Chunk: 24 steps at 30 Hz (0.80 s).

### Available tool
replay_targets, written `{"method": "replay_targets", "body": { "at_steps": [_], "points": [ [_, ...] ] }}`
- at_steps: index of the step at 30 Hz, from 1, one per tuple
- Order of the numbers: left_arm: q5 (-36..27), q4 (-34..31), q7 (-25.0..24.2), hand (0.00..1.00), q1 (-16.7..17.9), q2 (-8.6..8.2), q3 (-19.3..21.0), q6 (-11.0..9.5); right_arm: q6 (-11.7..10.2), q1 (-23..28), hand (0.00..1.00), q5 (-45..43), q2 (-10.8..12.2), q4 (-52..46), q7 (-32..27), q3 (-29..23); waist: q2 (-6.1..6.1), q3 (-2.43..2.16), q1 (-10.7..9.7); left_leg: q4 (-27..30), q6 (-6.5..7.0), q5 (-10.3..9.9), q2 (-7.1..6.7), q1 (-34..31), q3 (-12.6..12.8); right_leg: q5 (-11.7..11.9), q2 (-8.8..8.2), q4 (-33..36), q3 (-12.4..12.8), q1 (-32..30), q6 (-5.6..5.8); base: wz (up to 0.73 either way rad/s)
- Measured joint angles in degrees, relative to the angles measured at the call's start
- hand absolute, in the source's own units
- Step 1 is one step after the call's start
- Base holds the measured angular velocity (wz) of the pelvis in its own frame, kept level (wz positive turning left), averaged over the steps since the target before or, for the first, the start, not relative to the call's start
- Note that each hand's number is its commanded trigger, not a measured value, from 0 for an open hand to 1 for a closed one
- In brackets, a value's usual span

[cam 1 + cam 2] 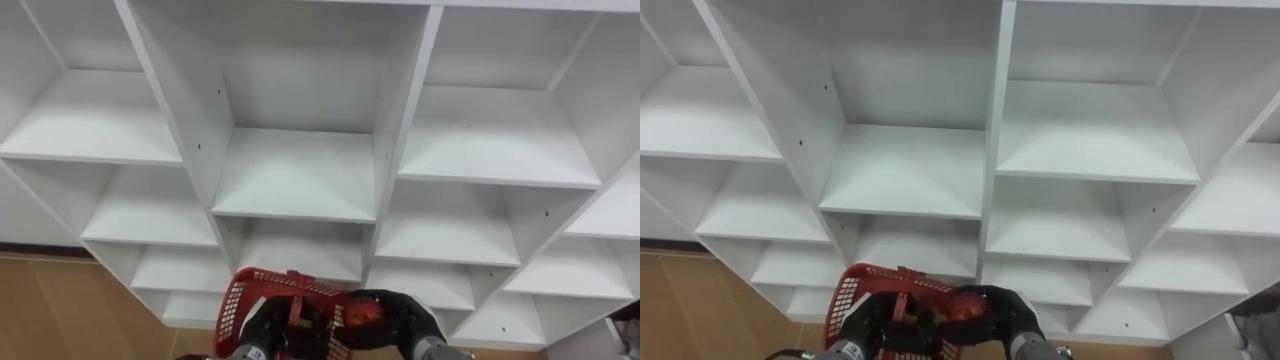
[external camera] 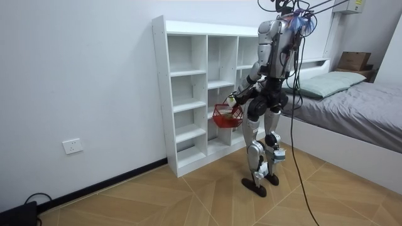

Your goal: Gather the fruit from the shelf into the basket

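One red basket hangs low at the left of the eye views, a stiff open mesh that looks light and would swing if jerked. The left hand has its fingers wrapped round the upright handle, which is the sensible place to carry it. What lies inside is hidden by the hands, so I cannot tell how many pieces it holds. Just right of the handle is a round red fruit, at the basket's rim and clamped in the curled fingers of the right hand. It looks smooth, firm and light. It would probably roll and bruise if dropped, so a wrap round its widest part and a low release into the basket suit it best. Above both hands stands the white closet. Every compartment in sight, from left column to right, is bare, so few or no fruits seem left to collect. In the room view the robot stands upright, facing the closet, with a bed off to that view's right
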Motion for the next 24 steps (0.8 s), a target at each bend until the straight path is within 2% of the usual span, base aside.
{"method": "replay_targets", "body": {
  "at_steps": [9,24],
  "points": [
    [0.01,0.51,-0.30,1.00,0.00,0.07,-0.58,0.03,-0.02,-0.08,0.00,-0.02,0.12,0.01,-0.01,0.03,-0.40,-0.13,-0.01,0.03,0.00,0.00,-0.02,-0.02,0.01,-0.01,0.00,-0.07,0.05,0.01,0.00,0.00],
    [-0.01,0.52,-0.23,1.00,0.00,0.25,-0.58,0.03,-0.02,-0.08,0.00,-0.07,0.17,0.02,0.43,0.11,-0.50,-0.06,-0.06,0.02,0.00,0.00,-0.02,-0.05,0.22,-0.01,0.00,-0.09,0.01,0.02,0.01,0.00]
  ]
}}
